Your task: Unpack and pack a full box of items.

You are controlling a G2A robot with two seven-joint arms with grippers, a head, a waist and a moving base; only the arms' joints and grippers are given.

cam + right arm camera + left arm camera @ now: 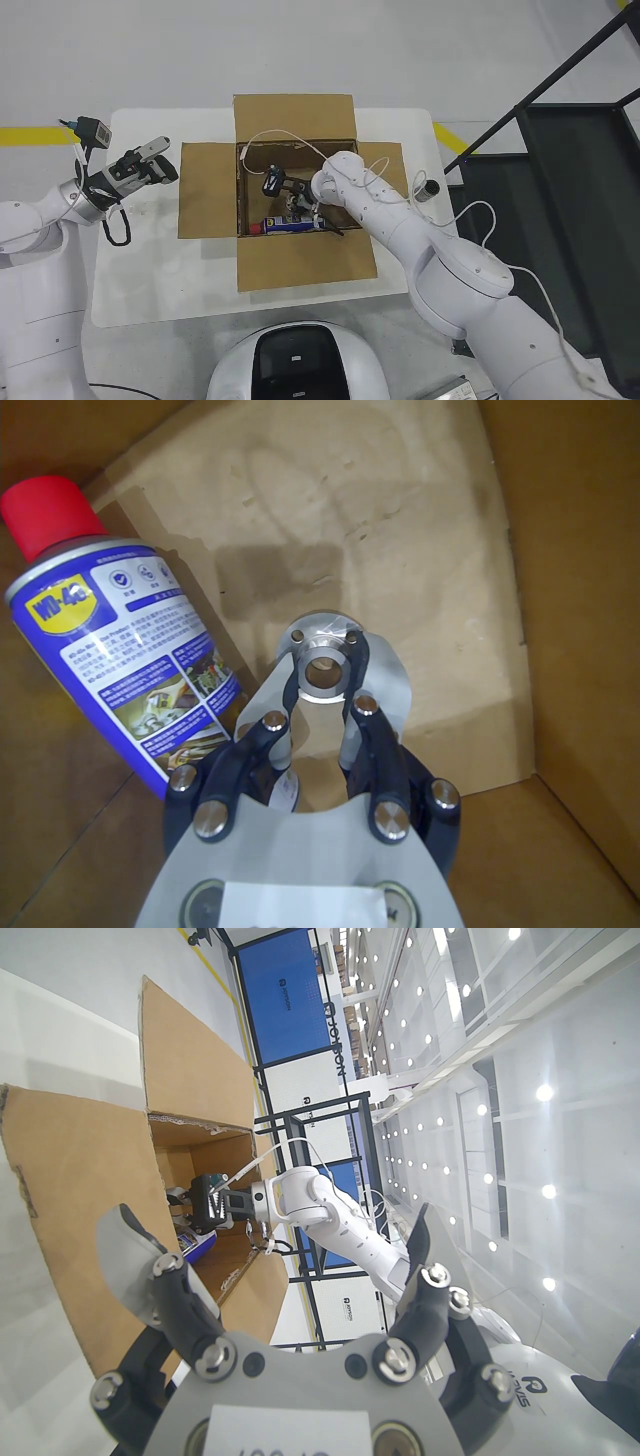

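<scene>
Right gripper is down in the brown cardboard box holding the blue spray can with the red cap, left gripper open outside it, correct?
No: the right wrist view shows the right gripper shut on a silver metal flanged ring; the blue spray can with the red cap lies beside it. The rest holds.

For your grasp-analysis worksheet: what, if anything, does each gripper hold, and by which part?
The right gripper holds a small silver metal flanged ring by its raised central hub, fingers on opposite sides. The left gripper is open and holds nothing.
</scene>
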